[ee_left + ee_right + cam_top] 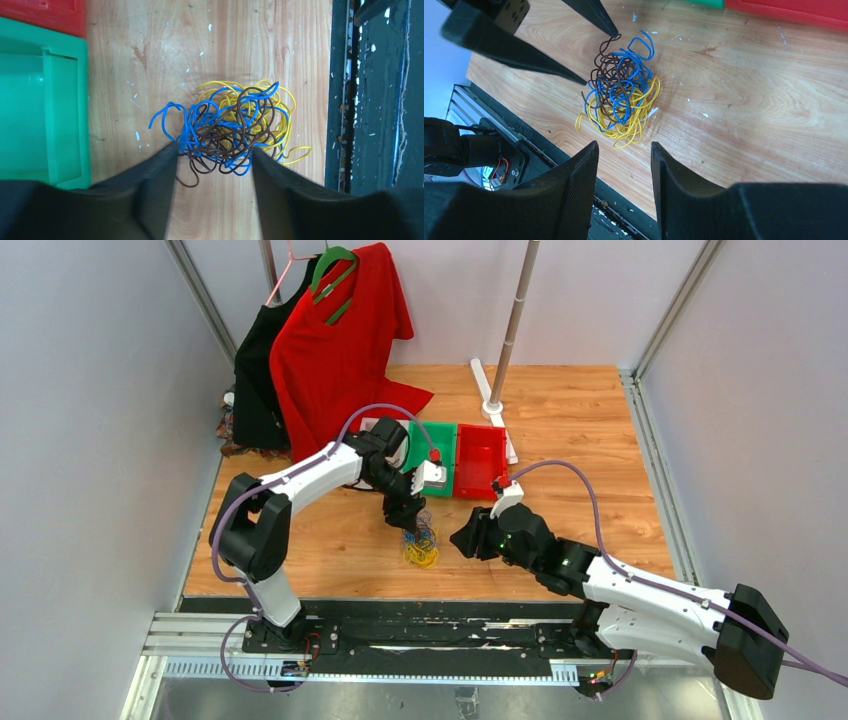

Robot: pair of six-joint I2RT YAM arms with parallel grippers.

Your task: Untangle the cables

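Just below the centre of the overhead frame, the cables (421,545) lie as one knot of yellow, blue and dark brown wire on the wooden table (580,430), near its lower edge. Your left gripper (214,147) points down at the knot with its jaws spread wide, one black finger on either side of the tangle's near end. In the right wrist view, one fingertip appears to touch a brown loop at the top of the knot, though the angle leaves that unsure. Nothing is clamped.

Your right gripper (624,146) hangs just right of the bundle in the overhead frame. Its jaws are parted and hold nothing, and the wires lie on the boards beyond its tips. The yellow strands sit mostly toward the black rail (400,625), with blue and brown crossing over them.

Above the arms, mid-frame, a green tray (440,440) and a red tray (480,460) lie side by side. A red shirt (340,340) and a black garment (255,380) hang at upper left.
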